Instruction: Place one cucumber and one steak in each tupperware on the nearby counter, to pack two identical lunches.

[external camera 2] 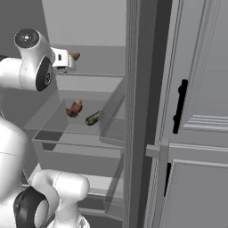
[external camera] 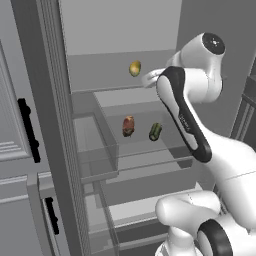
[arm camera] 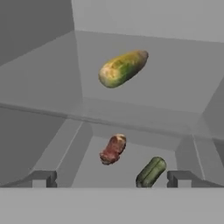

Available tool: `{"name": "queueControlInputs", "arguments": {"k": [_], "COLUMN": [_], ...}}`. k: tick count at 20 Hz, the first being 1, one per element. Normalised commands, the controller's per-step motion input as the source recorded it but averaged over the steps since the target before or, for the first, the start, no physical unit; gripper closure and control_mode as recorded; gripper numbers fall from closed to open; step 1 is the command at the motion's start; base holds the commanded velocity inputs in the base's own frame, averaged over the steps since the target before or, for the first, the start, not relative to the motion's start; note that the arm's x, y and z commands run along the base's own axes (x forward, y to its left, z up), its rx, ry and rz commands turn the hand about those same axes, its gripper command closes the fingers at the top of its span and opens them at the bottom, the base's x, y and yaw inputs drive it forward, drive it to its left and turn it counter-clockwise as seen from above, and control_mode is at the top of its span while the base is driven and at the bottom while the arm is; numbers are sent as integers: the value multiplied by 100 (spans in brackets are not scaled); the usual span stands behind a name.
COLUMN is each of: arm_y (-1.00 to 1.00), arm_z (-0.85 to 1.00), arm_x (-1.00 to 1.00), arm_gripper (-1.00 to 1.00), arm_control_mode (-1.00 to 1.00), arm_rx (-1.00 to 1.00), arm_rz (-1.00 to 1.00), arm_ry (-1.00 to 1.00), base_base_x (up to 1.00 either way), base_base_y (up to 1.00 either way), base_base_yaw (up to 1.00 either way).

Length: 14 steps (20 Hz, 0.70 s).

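Grey cabinet fronts (external camera: 12,125) with black handles (external camera: 29,130) flank an open refrigerator, and the white arm (external camera: 187,125) reaches between the door edges into the upper compartment. In the hand view the gripper (arm camera: 111,178) stands fully open with nothing between its two dark fingertips (arm camera: 43,178), one at each side of the lower frame.

Below and ahead of the fingertips, a dark green cucumber (arm camera: 151,171) lies on a clear shelf (external camera: 145,150), tilted, with a reddish-brown steak (arm camera: 113,148) just beside it to the left; the two do not touch. Bare shelf surface surrounds both items on all sides, and the transparent shelf walls stand well apart from them.

Farther in and higher, a second, yellow-green cucumber (arm camera: 123,68) lies around the middle of the upper shelf (external camera 2: 89,82), with open room on every side. The gripper sits level with this upper shelf, near that cucumber and apart from it.

All inner walls are plain grey. Lower shelves and drawers (external camera: 135,210) show beneath, behind the arm's base. The counter lies outside these views.
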Motion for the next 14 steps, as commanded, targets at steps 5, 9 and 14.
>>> {"name": "queueControlInputs", "arguments": {"k": [5,9,14], "arm_y": [7,50,30], "arm_z": [64,19,0], "arm_x": [12,73,62], "arm_gripper": [-100,-100,-100], "arm_control_mode": [-100,-100,-100], "arm_rx": [15,0,-8], "arm_rz": [-4,-12,-13], "arm_ry": [-1,6,21], "base_base_x": [0,0,0], "base_base_y": [0,0,0], "base_base_yaw": [0,0,0]}}
